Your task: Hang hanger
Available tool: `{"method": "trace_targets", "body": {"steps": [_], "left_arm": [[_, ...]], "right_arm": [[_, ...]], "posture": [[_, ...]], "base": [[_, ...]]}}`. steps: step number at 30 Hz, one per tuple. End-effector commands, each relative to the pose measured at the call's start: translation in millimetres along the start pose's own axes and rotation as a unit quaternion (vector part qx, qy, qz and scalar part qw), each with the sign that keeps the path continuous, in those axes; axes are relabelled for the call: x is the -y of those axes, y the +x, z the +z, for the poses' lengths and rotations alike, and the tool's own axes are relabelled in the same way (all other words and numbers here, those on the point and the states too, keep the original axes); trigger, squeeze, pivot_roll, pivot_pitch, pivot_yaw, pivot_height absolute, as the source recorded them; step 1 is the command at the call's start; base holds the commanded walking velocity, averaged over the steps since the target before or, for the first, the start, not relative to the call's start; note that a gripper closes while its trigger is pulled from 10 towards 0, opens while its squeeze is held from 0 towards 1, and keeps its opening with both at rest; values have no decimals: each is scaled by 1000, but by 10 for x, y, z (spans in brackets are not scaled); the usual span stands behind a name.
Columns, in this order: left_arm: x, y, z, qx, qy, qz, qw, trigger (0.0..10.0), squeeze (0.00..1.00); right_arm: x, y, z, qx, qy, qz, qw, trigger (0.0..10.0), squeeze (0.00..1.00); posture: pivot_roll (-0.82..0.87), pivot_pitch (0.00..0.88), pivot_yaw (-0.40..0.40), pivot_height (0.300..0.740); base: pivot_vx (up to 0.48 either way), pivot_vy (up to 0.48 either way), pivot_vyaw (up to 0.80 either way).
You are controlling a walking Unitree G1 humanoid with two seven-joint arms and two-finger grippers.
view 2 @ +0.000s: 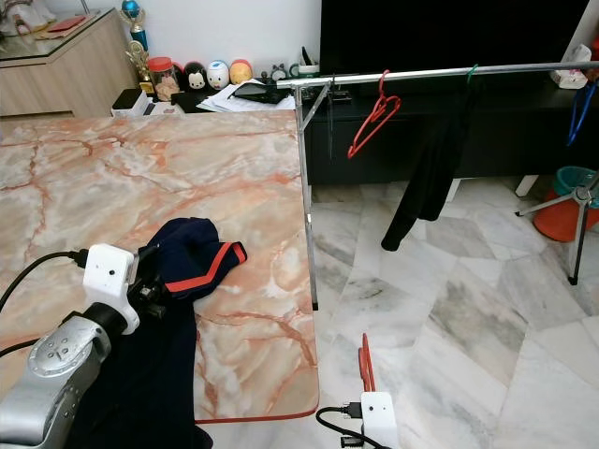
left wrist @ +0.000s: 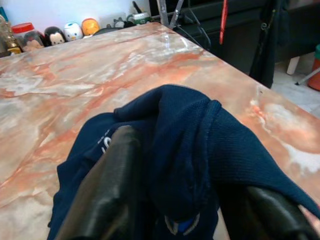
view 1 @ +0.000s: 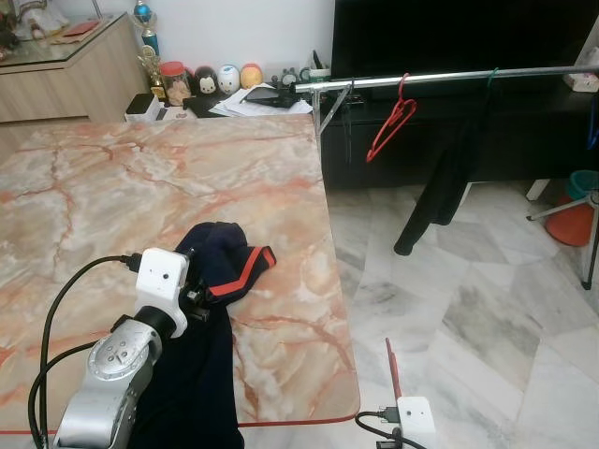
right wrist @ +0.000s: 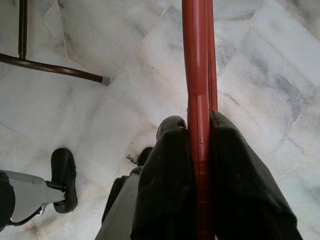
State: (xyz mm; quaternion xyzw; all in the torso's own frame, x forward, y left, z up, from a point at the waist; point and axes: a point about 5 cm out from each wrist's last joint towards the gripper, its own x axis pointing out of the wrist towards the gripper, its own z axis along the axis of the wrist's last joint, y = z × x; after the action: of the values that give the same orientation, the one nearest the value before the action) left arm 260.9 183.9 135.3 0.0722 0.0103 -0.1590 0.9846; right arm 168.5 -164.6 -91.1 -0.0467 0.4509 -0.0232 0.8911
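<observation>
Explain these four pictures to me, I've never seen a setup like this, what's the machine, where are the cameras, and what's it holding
This is a humanoid robot with two arms. The two wide pictures come from cameras on its head, looking down; the close-ups come from a camera on each wrist. Its left gripper is open at a dark blue garment with red trim, which lies on the marble table. Its right gripper, low beside the table above the tiled floor, pinches a red hanger. Beyond the table, a metal rail carries another red hanger and a dark hanging garment.

A thin red hanger (right wrist: 199, 100), seemingly plastic, stands edge-on and upright, low beside the table's near corner.
</observation>
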Motion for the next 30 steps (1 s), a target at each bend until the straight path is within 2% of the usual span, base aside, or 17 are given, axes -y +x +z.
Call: {"method": "trace_targets", "body": {"steps": [1, 10, 15, 18, 23, 24, 27, 28, 30], "left_arm": [[17, -16, 40, 2, 16, -11, 1000, 10000, 1000], [57, -40, 54, 3, 28, -33, 999, 10000, 1000], [53, -82, 69, -2, 43, -53, 998, 10000, 1000], [70, -133, 97, -12, 65, -101, 993, 10000, 1000], [85, -181, 160, -30, 56, -169, 984, 10000, 1000], [85, -181, 160, -30, 56, -169, 984, 10000, 1000], [101, -240, 96, -66, 81, -209, 972, 10000, 1000], [99, -243, 85, -68, 81, -209, 972, 10000, 1000], [52, -217, 11, -72, 90, -165, 979, 10000, 1000]], "right_arm": [[-38, 1, 30, 8, 2, 5, 1000, 10000, 0], [10, 2, 8, 1, 3, 0, 1000, 10000, 0], [-15, 0, 11, 2, 1, 1, 1000, 10000, 0], [-31, 1, 22, 5, 1, 1, 1000, 10000, 0], [-26, 9, 58, 9, 2, 0, 1000, 10000, 0], [-26, 9, 58, 9, 2, 0, 1000, 10000, 0], [-16, 15, 85, 12, 1, 0, 1000, 10000, 0], [-14, 16, 86, 12, 1, 0, 1000, 10000, 0], [-8, 16, 88, 12, 0, -1, 1000, 10000, 0]], "posture": [[36, 0, 47, 740], [42, 2, 51, 740], [47, 7, 49, 740], [50, 12, 48, 740], [55, 15, 45, 740], [55, 15, 45, 740], [52, 15, 46, 740], [52, 15, 45, 740], [53, 16, 45, 740]], "base": [[0, 0, 0], [0, 0, 0], [0, 0, 0], [0, 0, 0], [0, 0, 0], [0, 0, 0], [0, 0, 0], [0, 0, 0], [0, 0, 0]]}}
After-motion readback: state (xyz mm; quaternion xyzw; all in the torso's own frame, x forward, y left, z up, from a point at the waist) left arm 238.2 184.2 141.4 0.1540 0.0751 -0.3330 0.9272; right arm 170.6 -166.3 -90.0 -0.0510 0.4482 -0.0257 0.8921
